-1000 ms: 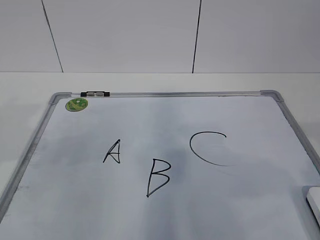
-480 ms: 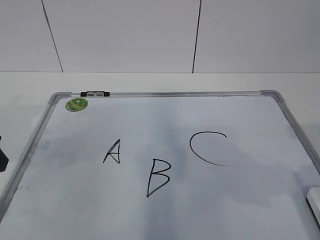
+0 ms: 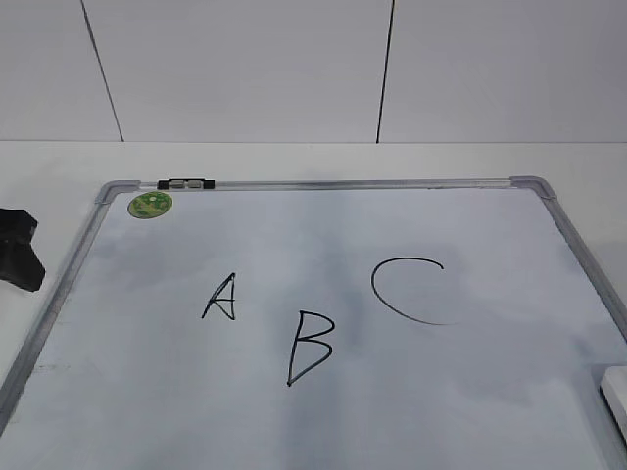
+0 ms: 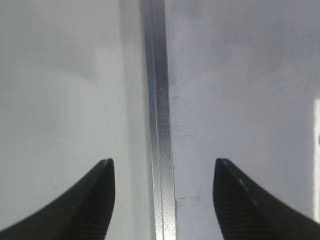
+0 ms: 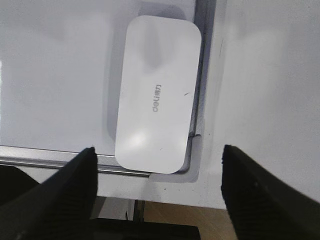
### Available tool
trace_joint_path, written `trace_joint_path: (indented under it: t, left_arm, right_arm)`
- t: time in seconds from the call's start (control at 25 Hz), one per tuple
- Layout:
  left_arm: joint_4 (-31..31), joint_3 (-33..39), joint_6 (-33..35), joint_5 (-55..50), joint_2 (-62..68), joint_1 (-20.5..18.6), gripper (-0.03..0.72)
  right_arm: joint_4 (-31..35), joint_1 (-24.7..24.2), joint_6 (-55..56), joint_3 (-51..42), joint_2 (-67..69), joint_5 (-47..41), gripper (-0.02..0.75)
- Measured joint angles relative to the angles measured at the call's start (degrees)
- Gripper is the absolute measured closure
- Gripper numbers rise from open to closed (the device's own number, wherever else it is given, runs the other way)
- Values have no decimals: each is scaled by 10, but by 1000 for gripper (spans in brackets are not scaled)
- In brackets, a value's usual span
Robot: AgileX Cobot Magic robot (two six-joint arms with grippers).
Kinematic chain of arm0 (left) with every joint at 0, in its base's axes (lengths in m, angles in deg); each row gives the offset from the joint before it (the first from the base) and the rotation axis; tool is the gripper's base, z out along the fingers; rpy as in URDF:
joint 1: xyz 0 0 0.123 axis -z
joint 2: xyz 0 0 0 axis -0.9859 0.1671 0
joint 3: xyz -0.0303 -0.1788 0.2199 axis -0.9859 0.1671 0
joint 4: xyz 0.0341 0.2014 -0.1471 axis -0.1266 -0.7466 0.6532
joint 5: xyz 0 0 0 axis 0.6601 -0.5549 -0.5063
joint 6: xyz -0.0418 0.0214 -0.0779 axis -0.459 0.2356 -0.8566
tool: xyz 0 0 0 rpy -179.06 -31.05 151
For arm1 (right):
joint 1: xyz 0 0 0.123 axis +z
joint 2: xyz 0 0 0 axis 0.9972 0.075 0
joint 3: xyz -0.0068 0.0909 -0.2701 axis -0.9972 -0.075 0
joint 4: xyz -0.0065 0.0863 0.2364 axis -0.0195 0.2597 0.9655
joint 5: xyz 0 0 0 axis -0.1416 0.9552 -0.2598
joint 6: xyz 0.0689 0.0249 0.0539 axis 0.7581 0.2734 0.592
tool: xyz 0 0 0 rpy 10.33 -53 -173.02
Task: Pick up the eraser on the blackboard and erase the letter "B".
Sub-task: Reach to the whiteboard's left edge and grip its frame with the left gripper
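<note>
Eraser (image 5: pixel 157 95) found lying flat in the near right corner of the blackboard (image 3: pixel 323 183), one long edge hard against the frame; only a white sliver of it shows at the right edge of the exterior view. My right gripper (image 5: pixel 159 152) hangs above it with fingers spread wide and nothing between them, wider than the eraser's short side, which I judge suits closing across that width. Position is off: the eraser sits ahead of my fingertips (not yet between them).

My left gripper (image 4: pixel 164 162) is moving over the board's left frame rail, fingers moderately apart and empty, clear of the writing.

Letter "B" (image 3: pixel 310 347) intact, low centre, between the A (image 3: pixel 221 297) and the C (image 3: pixel 409 291). Erasing not begun.
</note>
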Motion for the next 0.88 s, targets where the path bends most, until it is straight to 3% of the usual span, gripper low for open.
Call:
trace_joint_path:
  t: [0.88]
  left_arm:
    - [-1, -40, 7, 29, 117, 0, 223]
  right_arm:
    - [0, 0, -1, 0, 0, 7, 143]
